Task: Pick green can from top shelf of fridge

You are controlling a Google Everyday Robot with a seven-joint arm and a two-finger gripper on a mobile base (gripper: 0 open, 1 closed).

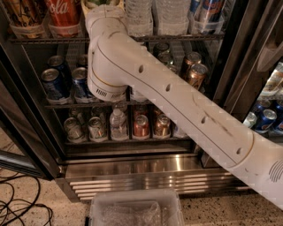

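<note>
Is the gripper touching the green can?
Cannot tell. In the camera view the arm hides part of the gripper, up at the top shelf; only a sliver of green can shows.

Dim overall. Light from above is hitting the white arm (177, 106), glare is streaking the steel base (132, 170), and the fridge (234, 79) interior is sitting in shadow. Gripper is partly hiding beyond the top edge.

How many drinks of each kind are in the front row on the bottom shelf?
Cans with pale labels: 2
Water bottle: 1
Red can: 1
Copper can: 1
Total: 5 showing; the arm hides the row's right end.
The gripper is only partly in view; the arm reaches up to the top shelf.
</note>
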